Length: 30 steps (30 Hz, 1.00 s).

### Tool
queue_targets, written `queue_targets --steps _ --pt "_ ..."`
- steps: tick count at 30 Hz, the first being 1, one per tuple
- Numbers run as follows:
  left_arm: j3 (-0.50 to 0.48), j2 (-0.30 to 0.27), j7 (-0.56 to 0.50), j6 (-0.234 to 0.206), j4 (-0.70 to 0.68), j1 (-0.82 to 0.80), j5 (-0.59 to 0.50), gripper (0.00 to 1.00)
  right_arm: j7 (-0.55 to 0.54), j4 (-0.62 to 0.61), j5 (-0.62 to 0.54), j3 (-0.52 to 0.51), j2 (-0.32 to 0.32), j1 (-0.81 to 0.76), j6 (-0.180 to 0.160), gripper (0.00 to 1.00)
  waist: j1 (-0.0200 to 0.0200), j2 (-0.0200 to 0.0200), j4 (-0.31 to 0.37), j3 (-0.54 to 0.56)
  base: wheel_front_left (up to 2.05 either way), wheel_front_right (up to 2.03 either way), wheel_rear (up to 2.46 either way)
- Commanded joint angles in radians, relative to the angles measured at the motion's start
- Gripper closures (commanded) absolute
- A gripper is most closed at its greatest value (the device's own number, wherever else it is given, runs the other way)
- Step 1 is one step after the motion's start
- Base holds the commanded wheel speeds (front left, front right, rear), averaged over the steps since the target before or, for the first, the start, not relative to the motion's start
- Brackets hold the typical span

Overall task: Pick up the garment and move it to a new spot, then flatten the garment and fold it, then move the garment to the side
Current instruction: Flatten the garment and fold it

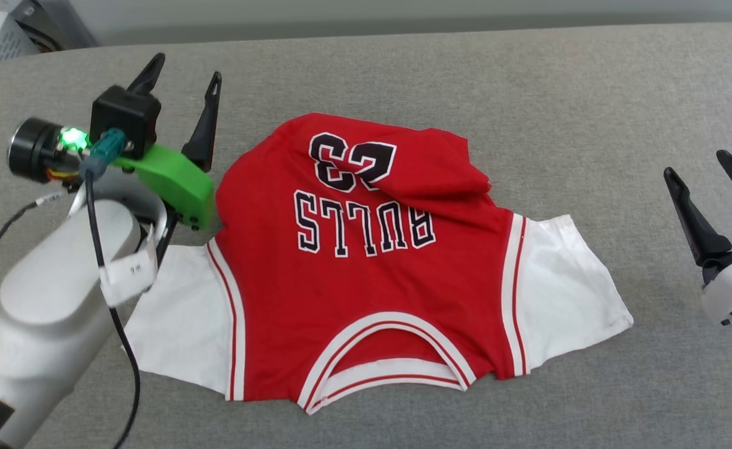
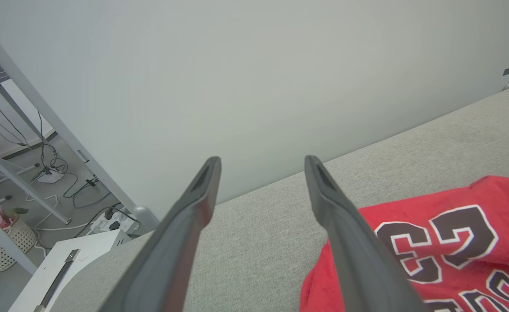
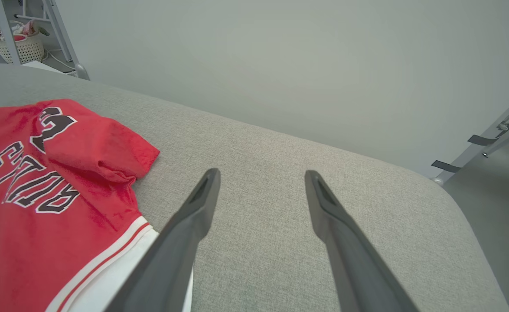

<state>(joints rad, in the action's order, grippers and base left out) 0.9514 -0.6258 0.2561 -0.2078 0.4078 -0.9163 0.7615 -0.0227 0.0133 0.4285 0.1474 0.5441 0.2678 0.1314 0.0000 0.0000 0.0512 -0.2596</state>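
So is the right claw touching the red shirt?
Apart. The head view shows a strip of grey surface between the right claw and the shirt.

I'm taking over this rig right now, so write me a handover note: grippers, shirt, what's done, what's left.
Left gripper: open, empty, by the shirt's far left edge.
Right gripper: open, empty, off to the shirt's right.
Shirt: on the grey surface, print up, collar toward the robot, sleeves spread; its far right hem corner is folded over part of the "23".
Done: shirt laid out, mostly flat.
To do: flatten that corner, fold, move it aside.
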Motion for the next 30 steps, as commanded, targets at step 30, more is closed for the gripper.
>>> queue_targets --steps 30 --pt "-0.533 0.161 0.006 -0.138 -0.356 0.733 -0.329 0.00 -0.609 0.201 0.305 0.421 0.186 -0.024 -0.001 0.00 0.0000 0.0000 -0.164 -0.003 0.00 0.00 0.00"
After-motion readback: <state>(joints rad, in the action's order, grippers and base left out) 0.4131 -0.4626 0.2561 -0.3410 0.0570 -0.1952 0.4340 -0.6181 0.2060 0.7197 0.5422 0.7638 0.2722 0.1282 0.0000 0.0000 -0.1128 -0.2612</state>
